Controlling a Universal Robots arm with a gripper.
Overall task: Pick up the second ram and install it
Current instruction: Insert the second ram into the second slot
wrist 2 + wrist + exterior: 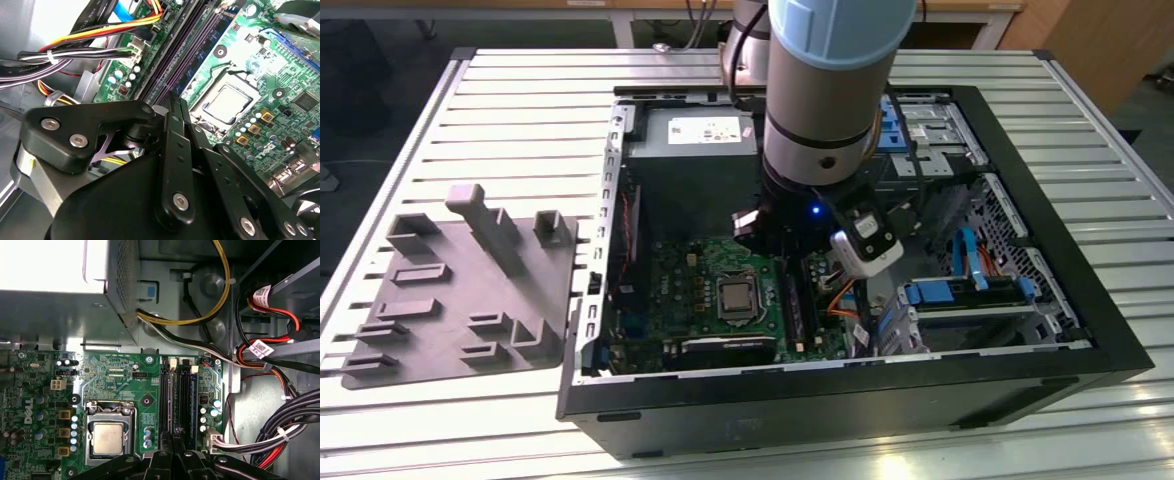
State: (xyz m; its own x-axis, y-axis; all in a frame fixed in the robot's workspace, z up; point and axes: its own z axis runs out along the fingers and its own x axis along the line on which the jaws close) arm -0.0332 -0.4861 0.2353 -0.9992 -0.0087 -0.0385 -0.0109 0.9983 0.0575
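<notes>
Exterior view: arm (821, 90) reaching down into open computer case (1067, 370) on slatted worktop (520, 110), grey foam tray (460, 290) at the exterior view's left.

Second wrist view: fingers (172, 150) drawn nearly together, tips over black memory slots (172, 60).

First wrist view: fingertips at slots beside processor (107, 438). Second ram not distinguishable there; hold on it cannot be told.
</notes>
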